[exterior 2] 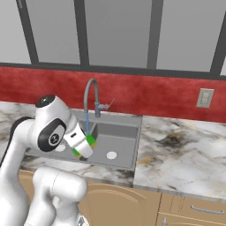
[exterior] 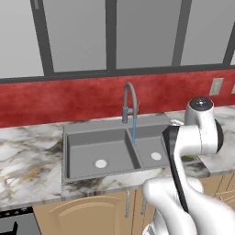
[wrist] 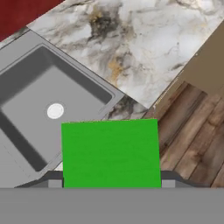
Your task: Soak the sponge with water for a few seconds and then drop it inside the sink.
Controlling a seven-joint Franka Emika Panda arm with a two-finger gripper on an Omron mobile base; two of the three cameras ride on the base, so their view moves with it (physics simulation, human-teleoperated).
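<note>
Sponge (wrist: 110,153) was what we found clamped between the gripper's (exterior 2: 84,148) two fingers, its bright green face spread wide in the hand view with the dark fingertips (wrist: 52,177) pressing it from either side. In the right base view we saw green at the hand's tip, with a trace of yellow at the lower edge, held above the near part of the sink (exterior 2: 126,121), over the basin with the pale drain (exterior 2: 111,155). We saw the hand tilted, so its camera looked past the sponge at the basin, the marbled counter (wrist: 144,48) beside it and the wooden floor (wrist: 197,140) beyond the counter's edge.

Water (exterior: 134,131) ran as a thin light-blue stream from the arched faucet (exterior: 130,98), falling near the divider between the two basins. In the right base view we saw the stream (exterior 2: 87,123) come down just above and behind the sponge; whether it touched the sponge we could not tell. In the left base view we caught a sliver of green (exterior: 190,157) at the arm's edge, over the sink's right rim.
</note>
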